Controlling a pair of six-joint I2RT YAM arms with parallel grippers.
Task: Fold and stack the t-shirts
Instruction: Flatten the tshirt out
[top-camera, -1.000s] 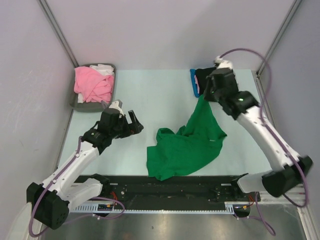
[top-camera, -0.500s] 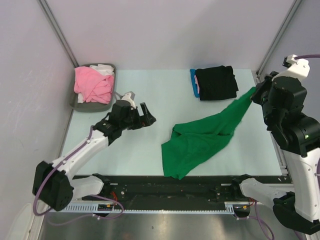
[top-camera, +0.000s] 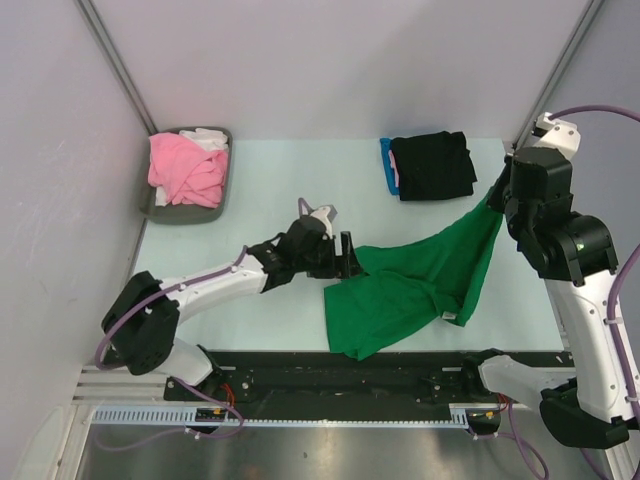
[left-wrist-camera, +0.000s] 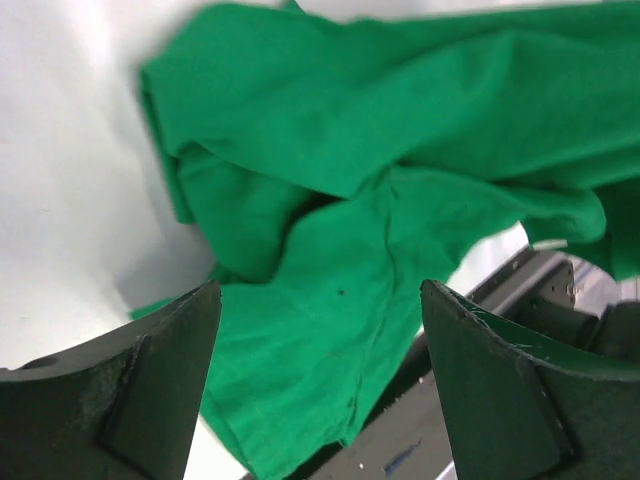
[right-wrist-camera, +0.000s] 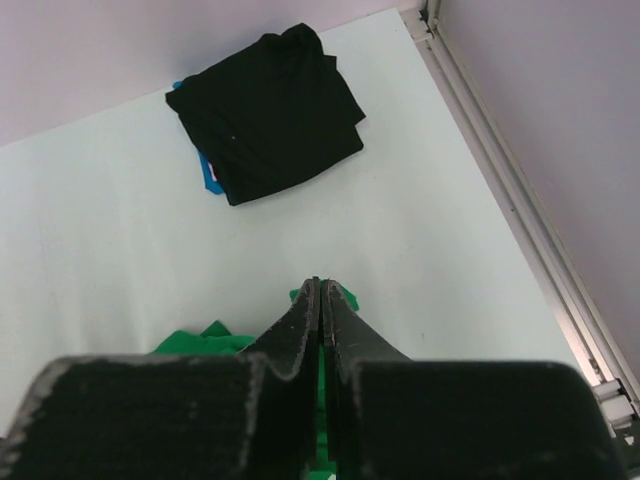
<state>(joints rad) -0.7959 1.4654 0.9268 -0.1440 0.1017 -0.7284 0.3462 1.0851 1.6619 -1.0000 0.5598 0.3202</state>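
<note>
The left arm (top-camera: 210, 290) lies low from its base at the near left and stretches rightward over the pale green table (top-camera: 270, 190). The left gripper (top-camera: 347, 256) is at the left edge of the bright green cotton t-shirt (top-camera: 400, 290). Its jaws stand wide apart with nothing between them. The wrist view shows rumpled green cloth just beyond the fingers, though I cannot tell whether the tips touch it.

The shirt lies crumpled at the near middle of the table, with one corner drawn up and rightward off the surface. That corner ends at the right gripper (top-camera: 497, 195), whose jaws are pressed together, pinching the cloth. The right arm (top-camera: 590, 300) rears tall from the near right corner, its wrist bent down and leftward.

Farther back, a folded black t-shirt (top-camera: 433, 166) rests on a blue t-shirt (top-camera: 385, 165), of which only an edge shows. At the far left, a dark grey plastic tray (top-camera: 160, 212) holds a pink t-shirt (top-camera: 185, 168) and a white t-shirt (top-camera: 205, 137).
</note>
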